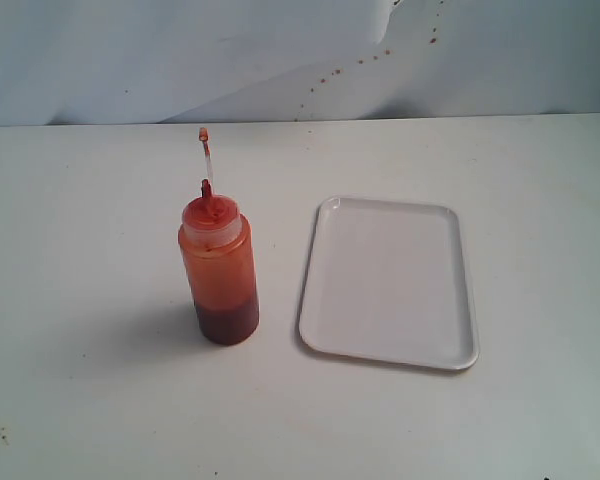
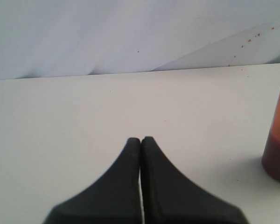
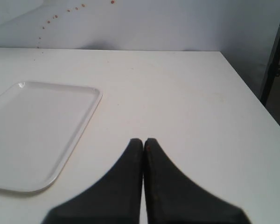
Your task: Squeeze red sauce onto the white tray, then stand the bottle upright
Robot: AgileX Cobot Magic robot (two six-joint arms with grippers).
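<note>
The bottle [image 1: 218, 272] stands upright on the table left of centre, translucent and tinted red-orange, with red sauce [image 1: 226, 322] pooled dark at its bottom. Its red nozzle [image 1: 207, 188] points up and the clear strap with the small cap [image 1: 204, 133] sticks up above it. The white tray [image 1: 390, 281] lies flat to the bottle's right, with no sauce showing on it. Neither gripper appears in the exterior view. My left gripper [image 2: 141, 139] is shut on nothing, the bottle [image 2: 278, 135] off to one side. My right gripper [image 3: 143, 140] is shut on nothing, beside the tray [image 3: 37, 128].
The white table [image 1: 90, 200] ends at a pale backdrop wall [image 1: 180, 50] dotted with small brownish specks [image 1: 360, 60]. In the right wrist view the table's side edge [image 3: 252, 88] drops off towards a dark stand [image 3: 275, 51].
</note>
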